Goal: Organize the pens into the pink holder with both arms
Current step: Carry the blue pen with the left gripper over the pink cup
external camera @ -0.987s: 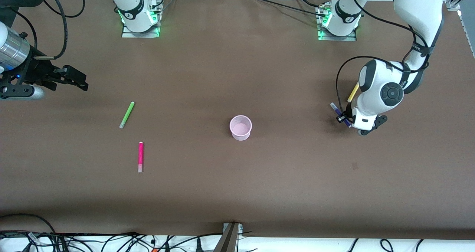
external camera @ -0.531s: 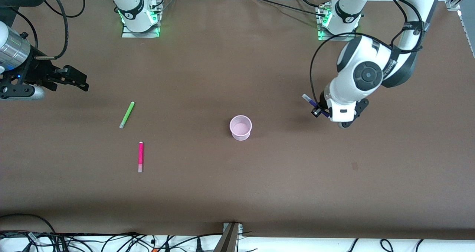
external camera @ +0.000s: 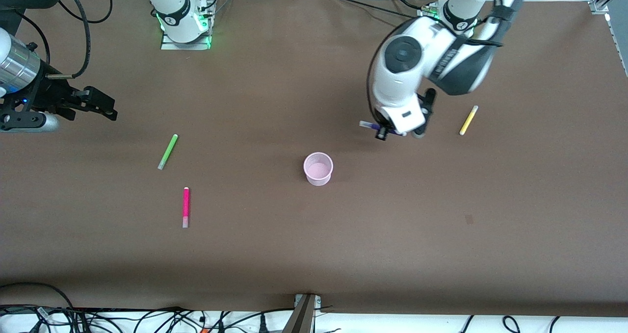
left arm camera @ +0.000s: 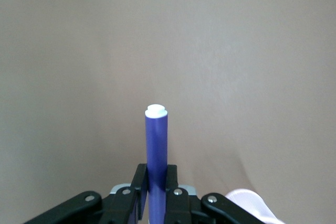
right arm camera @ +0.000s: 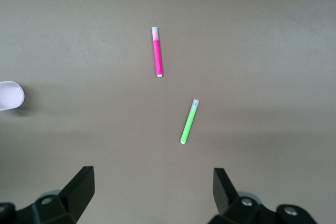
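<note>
My left gripper (external camera: pixel 383 131) is shut on the dark purple pen (external camera: pixel 371 125) and holds it in the air over the table, a short way off the pink holder (external camera: pixel 318 168) toward the left arm's end. In the left wrist view the purple pen (left arm camera: pixel 156 150) stands out between the shut fingers (left arm camera: pixel 156 182), with the holder's rim (left arm camera: pixel 247 199) beside them. The yellow pen (external camera: pixel 468 120) lies on the table toward the left arm's end. The lime green pen (external camera: pixel 168 151) and the magenta pink pen (external camera: pixel 186 207) lie toward the right arm's end. My right gripper (external camera: pixel 100 108) is open and empty above the table's edge, and the arm waits.
The brown table (external camera: pixel 314 244) holds only the pens and the holder. The right wrist view shows the green pen (right arm camera: pixel 189 121), the pink pen (right arm camera: pixel 157 51) and part of the holder (right arm camera: pixel 10 95). Cables lie along the table's front edge (external camera: pixel 147 316).
My left arm has swung with the purple pen from the left arm's end of the table toward the holder, uncovering the yellow pen. The right arm has not moved.
</note>
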{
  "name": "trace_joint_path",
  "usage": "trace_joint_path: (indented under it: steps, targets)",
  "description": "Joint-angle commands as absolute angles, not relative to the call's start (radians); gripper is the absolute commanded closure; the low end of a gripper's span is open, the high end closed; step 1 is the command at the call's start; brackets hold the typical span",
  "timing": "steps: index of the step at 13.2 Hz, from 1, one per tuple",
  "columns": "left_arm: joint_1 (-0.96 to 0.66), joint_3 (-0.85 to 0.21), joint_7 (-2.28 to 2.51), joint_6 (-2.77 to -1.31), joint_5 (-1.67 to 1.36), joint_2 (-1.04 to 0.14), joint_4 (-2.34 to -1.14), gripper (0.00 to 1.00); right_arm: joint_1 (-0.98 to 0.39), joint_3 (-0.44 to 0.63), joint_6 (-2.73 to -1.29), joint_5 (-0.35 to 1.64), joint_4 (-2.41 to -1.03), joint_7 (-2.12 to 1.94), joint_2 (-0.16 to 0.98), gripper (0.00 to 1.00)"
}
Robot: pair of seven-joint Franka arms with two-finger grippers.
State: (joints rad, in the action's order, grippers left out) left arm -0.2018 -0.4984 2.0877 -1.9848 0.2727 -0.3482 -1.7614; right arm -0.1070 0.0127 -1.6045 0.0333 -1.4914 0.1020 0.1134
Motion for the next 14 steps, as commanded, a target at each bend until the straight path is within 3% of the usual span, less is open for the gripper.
trace_joint_path:
  steps: [1,5,11,14]
  targets:
    - [-0.302,-0.479,2.261,-1.948,0.404,-0.489,-1.579,1.00,-0.112,0.011,-1.598,0.021,-1.483,0.104,0.107,0.00]
    - [-0.455,-0.408,2.396,-1.812,0.626,-0.633,-1.378,1.00,-0.118,0.011,-1.620,0.012,-1.479,0.104,0.113,0.00]
    - [-0.825,-0.024,2.402,-1.809,0.634,-0.729,-1.281,1.00,-0.137,0.017,-1.618,0.009,-1.479,0.098,0.124,0.00]
    - [-0.877,0.041,2.401,-1.809,0.635,-0.768,-1.229,1.00,-0.129,0.020,-1.620,-0.008,-1.480,0.107,0.152,0.00]
